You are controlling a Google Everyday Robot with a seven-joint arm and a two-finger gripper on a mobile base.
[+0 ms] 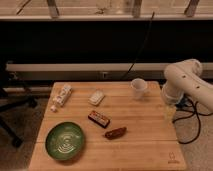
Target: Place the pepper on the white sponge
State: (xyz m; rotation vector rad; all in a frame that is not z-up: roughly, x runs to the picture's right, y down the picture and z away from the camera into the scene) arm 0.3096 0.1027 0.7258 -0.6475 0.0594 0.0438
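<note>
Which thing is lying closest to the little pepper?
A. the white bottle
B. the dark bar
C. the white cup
B: the pepper lies just beside the dark bar, while the tool hangs by the right edge of the table, away from both.

Arm (186, 80) bent; gripper (169, 111) high, far right

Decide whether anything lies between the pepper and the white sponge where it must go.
Yes: the dark bar lies flat on the table between the pepper and the white sponge, near the straight path. The end effector is at the table's right edge; nothing visible lies between it and the pepper.
</note>
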